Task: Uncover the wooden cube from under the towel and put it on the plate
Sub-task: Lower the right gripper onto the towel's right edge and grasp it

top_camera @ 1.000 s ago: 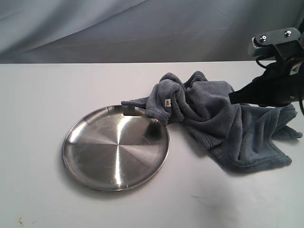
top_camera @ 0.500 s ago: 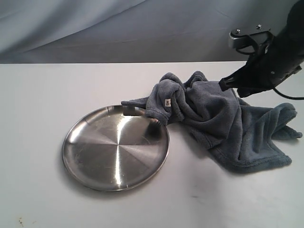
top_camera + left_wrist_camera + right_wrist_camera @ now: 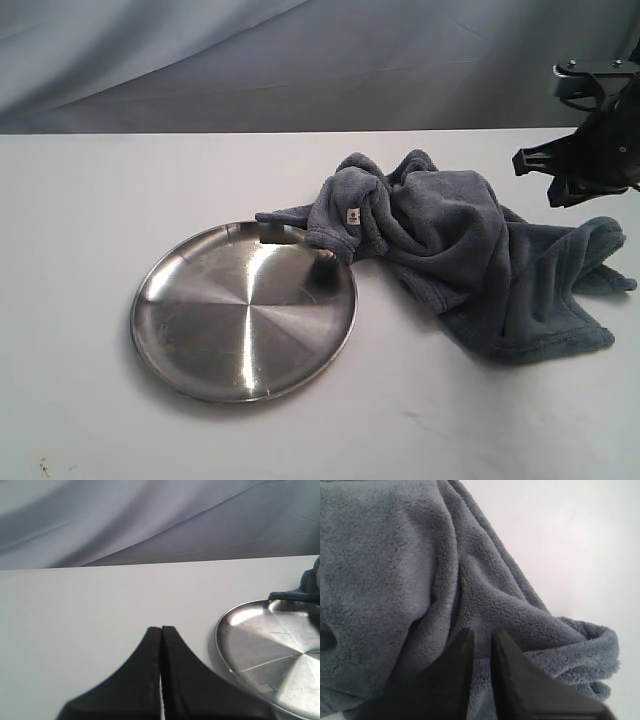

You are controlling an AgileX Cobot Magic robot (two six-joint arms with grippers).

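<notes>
Peeling the towel [image 3: 470,260] well means pinching its 2 o'clock edge below the right claw [image 3: 482,636], hovering barely parted, empty; the cube is unseen, likely underneath, plate [image 3: 243,312] at 9 o'clock.

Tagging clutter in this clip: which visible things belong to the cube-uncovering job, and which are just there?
Job: towel, plate; the wooden cube is not in sight.
Just there: white table, grey backdrop.

we'd say robot lab test bench here: plain white tabletop [image 3: 80,250], wrinkled grey cloth backdrop [image 3: 200,60] hung right behind it
</notes>
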